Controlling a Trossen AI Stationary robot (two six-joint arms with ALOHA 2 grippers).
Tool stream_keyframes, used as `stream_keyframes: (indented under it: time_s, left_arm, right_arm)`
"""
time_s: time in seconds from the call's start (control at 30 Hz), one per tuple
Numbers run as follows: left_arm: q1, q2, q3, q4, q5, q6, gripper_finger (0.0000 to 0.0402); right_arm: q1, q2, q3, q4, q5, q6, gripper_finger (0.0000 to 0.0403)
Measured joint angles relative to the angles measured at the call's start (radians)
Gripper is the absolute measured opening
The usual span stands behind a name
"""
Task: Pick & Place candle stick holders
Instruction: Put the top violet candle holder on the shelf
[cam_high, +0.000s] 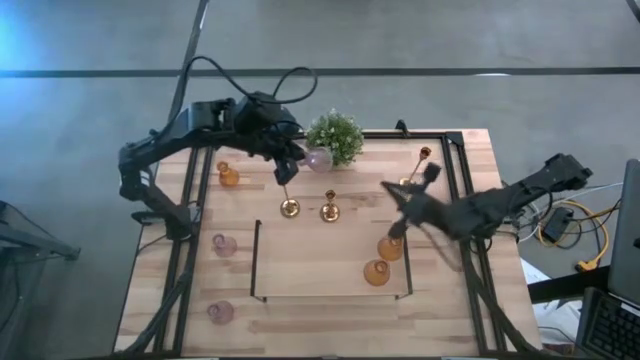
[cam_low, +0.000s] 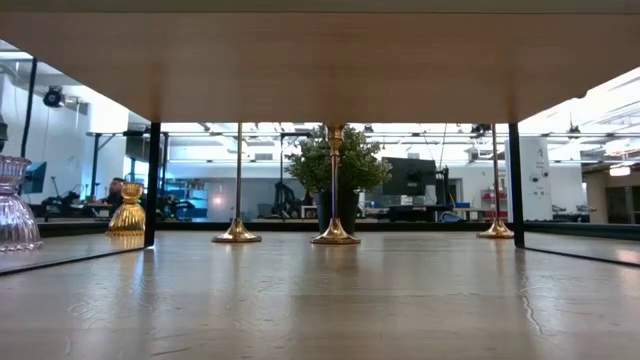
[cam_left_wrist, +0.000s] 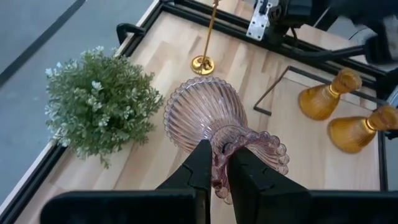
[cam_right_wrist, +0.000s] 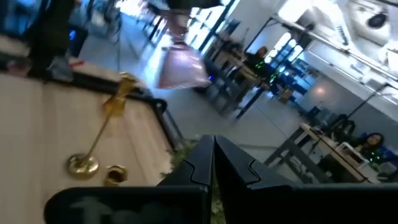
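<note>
The left gripper has its two fingers pinched nearly together on the scalloped rim of a pink ribbed glass cup, and it holds that cup off the table, just beside the potted plant. In the left wrist view the cup lies on its side in the grip: its long axis runs straight out from the fingers, narrow top end at the jaws and wide foot end pointing away, toward the far brass candlestick. That tilt is what the coming handover to the right gripper turns on. In my judgement, the wrist must swing the cup's axis back to vertical before it can stand on the wood, and the free table on the side of the plant toward the two middle candlesticks is the nearest ground for that.

The right gripper is fully closed and holds nothing. It hangs over the table well away from the plant, close to the two amber glass cups. It is the farther arm from the held cup and is moving fast.

Two more pink cups stand well clear of the plant, along the left arm's side of the table, and a third amber cup sits nearer the left arm's base.
</note>
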Motion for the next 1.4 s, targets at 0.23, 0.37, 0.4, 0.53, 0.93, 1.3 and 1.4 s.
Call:
stream_keyframes:
  time_s: [0.23, 0.37, 0.4, 0.53, 0.93, 1.3, 1.4]
  left_arm:
    - [-0.009, 0.004, 0.000, 0.036, 0.034, -0.016, 0.0031]
    - [-0.030, 0.004, 0.000, 0.051, 0.042, -0.019, 0.0031]
    - [-0.037, 0.003, 0.000, 0.055, 0.041, -0.019, 0.0031]
    - [-0.069, 0.003, 0.000, 0.076, 0.040, -0.019, 0.0031]
    - [-0.158, 0.011, 0.000, 0.118, 0.041, -0.019, 0.0031]
    - [-0.215, 0.023, 0.000, 0.148, 0.038, -0.022, 0.0031]
    - [-0.219, 0.039, 0.000, 0.152, 0.036, -0.022, 0.0031]
  right_arm:
    - [0.004, 0.266, 0.264, -0.126, 0.087, -0.003, 0.0051]
    - [-0.001, 0.397, 0.402, -0.125, 0.136, -0.035, 0.0098]
    - [-0.004, 0.427, 0.433, -0.124, 0.162, -0.044, 0.0110]
    - [-0.020, 0.527, 0.538, -0.125, 0.233, -0.067, 0.0154]
    - [-0.042, 0.652, 0.701, -0.125, 0.178, -0.041, 0.0218]
    - [-0.070, 0.650, 0.690, -0.124, 0.122, 0.006, 0.0209]
    - [-0.070, 0.649, 0.690, -0.125, 0.119, 0.008, 0.0186]
